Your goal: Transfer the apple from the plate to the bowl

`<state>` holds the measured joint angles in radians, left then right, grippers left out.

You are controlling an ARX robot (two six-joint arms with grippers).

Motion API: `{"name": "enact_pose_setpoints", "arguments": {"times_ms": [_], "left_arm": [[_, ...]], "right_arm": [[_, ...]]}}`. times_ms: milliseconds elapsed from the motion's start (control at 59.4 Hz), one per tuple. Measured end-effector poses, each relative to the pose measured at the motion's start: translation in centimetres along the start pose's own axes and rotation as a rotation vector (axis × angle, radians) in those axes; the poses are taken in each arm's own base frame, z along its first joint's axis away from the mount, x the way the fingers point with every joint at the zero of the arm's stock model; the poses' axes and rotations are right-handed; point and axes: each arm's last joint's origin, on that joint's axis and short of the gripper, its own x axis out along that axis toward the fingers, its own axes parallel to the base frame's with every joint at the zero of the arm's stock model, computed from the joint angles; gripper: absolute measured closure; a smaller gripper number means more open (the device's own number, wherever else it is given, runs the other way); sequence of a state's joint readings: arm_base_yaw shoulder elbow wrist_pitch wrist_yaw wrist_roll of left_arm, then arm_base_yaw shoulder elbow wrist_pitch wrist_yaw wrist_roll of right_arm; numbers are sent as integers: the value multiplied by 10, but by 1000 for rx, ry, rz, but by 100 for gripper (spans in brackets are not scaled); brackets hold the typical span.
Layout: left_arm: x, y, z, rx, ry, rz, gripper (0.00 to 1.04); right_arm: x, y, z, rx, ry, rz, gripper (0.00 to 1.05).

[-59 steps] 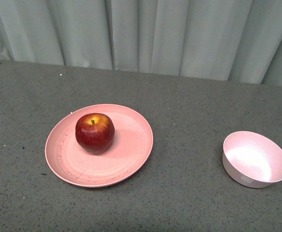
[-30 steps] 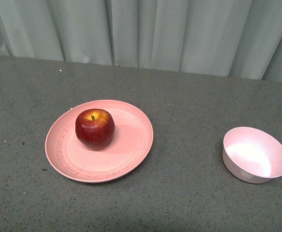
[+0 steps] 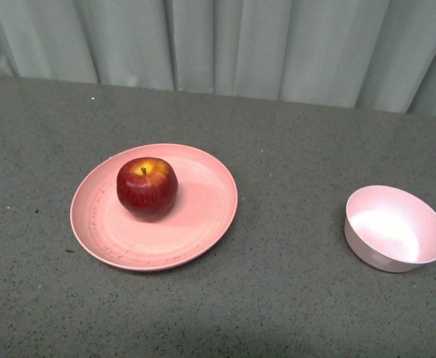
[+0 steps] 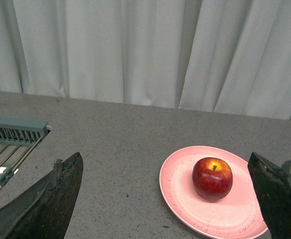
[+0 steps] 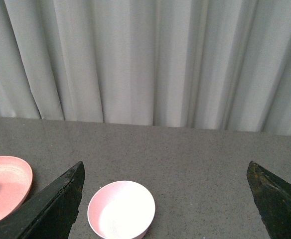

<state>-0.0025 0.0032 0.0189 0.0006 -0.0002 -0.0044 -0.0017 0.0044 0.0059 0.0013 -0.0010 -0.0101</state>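
Two containers and one fruit on a speckled grey table [image 3: 293, 149], with a pale pleated curtain [image 3: 240, 45] hanging along its far edge. Item one: plate [image 3: 195, 216], wide, shallow, salmon-pink, on the left of the scene, with faint dark scuff marks across its near-left part. Contents: one apple [image 3: 147, 188], dark red and glossy with a yellow-orange patch around the stem. It sits upright, a little left and far of the plate's middle, and nothing touches it. Item two: bowl [image 3: 393, 224], small, deep, pale pink, on the right and slightly nearer than the plate, well apart from it. Its interior is bare and brightly lit. Item three: left gripper [image 4: 164, 158], in its own wrist view, with dark fingers [image 4: 46, 204] spread wide and gripping nothing; plate and apple lie on the table beyond them. Item four: right gripper [image 5: 165, 165], in its own wrist view, with fingers [image 5: 56, 204] likewise wide apart and gripping nothing; the bowl lies on the table beyond them. Item five: grey-green slatted rack [image 4: 16, 130], seen only in the left wrist view, beside the table surface.
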Motion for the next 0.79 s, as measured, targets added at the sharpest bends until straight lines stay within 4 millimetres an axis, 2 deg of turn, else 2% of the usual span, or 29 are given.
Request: {"name": "enact_pose_setpoints", "arguments": {"times_ms": [792], "left_arm": [[0,0,0,0,0,0,7]], "right_arm": [[0,0,0,0,0,0,9]]}}
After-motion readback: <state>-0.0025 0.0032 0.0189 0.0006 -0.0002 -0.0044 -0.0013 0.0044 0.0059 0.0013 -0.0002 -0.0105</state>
